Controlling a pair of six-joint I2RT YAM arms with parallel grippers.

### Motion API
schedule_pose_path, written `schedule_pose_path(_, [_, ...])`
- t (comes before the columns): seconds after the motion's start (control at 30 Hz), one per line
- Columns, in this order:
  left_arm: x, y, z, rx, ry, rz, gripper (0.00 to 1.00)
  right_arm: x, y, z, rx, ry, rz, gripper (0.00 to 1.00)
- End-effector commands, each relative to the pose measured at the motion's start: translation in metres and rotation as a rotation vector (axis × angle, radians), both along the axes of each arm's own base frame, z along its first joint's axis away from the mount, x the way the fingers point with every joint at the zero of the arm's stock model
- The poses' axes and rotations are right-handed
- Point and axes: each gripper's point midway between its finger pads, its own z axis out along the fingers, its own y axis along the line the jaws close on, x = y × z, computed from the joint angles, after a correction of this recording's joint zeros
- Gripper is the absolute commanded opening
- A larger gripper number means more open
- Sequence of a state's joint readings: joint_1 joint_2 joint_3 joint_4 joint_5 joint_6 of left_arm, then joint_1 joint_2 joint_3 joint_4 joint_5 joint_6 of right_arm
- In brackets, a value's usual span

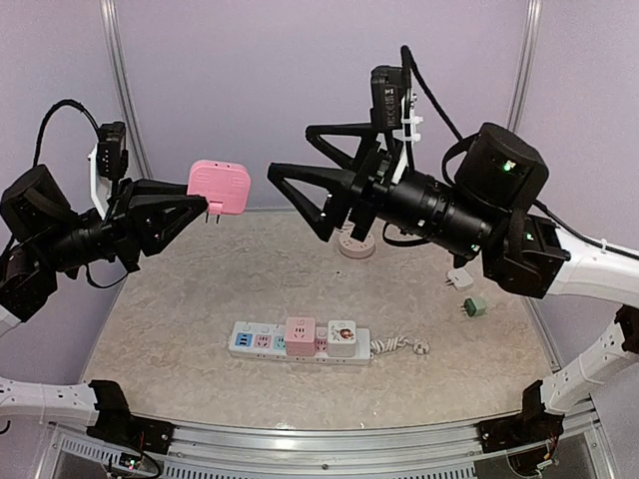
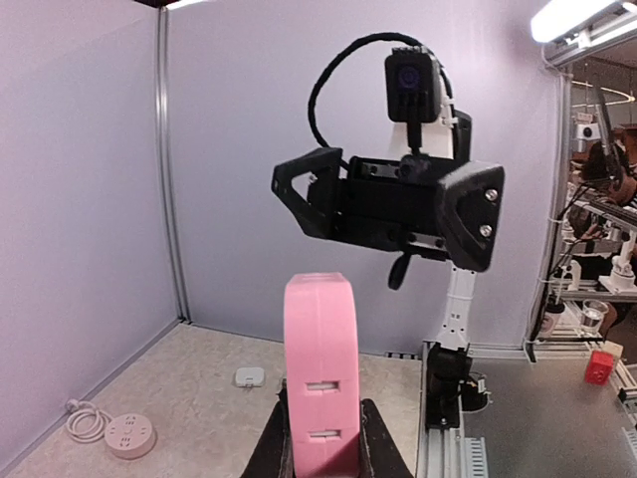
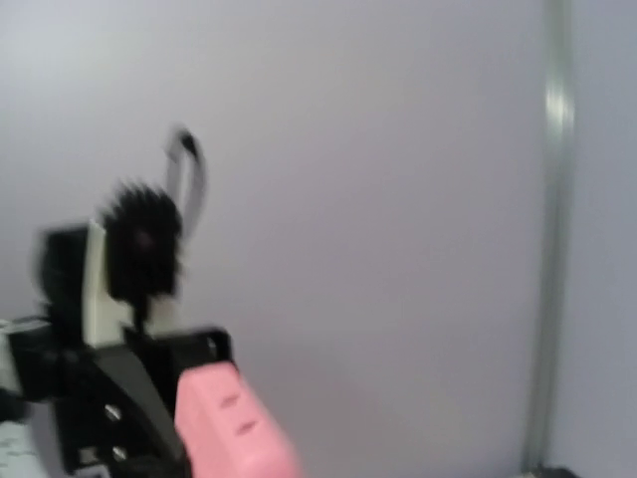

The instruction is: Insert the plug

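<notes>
The pink plug (image 1: 220, 187) hangs high above the table with its metal prongs pointing down, and my left gripper (image 1: 200, 200) is shut on its lower part. In the left wrist view the plug (image 2: 320, 368) stands upright between my two black fingers (image 2: 383, 443). My right gripper (image 1: 290, 150) faces it from the right, open, with nothing between its fingers and a gap to the plug. It shows the same way in the left wrist view, right gripper (image 2: 383, 204) spread wide. The blurred right wrist view catches the plug (image 3: 234, 428) at the lower left. The white power strip (image 1: 300, 341) lies on the table below.
A pink adaptor (image 1: 300, 332) and a white cube plug (image 1: 341, 336) sit in the strip. A round socket (image 1: 356, 244) stands at the back. A small white plug (image 1: 459, 278) and a green plug (image 1: 475, 306) lie at the right. Walls enclose the table.
</notes>
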State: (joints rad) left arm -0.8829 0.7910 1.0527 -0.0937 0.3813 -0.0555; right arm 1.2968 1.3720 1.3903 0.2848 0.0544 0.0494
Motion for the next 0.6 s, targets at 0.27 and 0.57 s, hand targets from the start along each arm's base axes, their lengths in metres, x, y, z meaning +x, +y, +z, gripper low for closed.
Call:
schedule_pose_path(0.27, [-0.038,0.002,0.001,-0.029,0.006,-0.187,0.0,-0.043,0.058,-0.03,-0.242,-0.101,0.362,0.75])
schedule_pose_path(0.57, [-0.038,0.003,-0.003,-0.025,-0.001,-0.184,0.0,-0.044,0.072,-0.039,-0.279,-0.083,0.392,0.21])
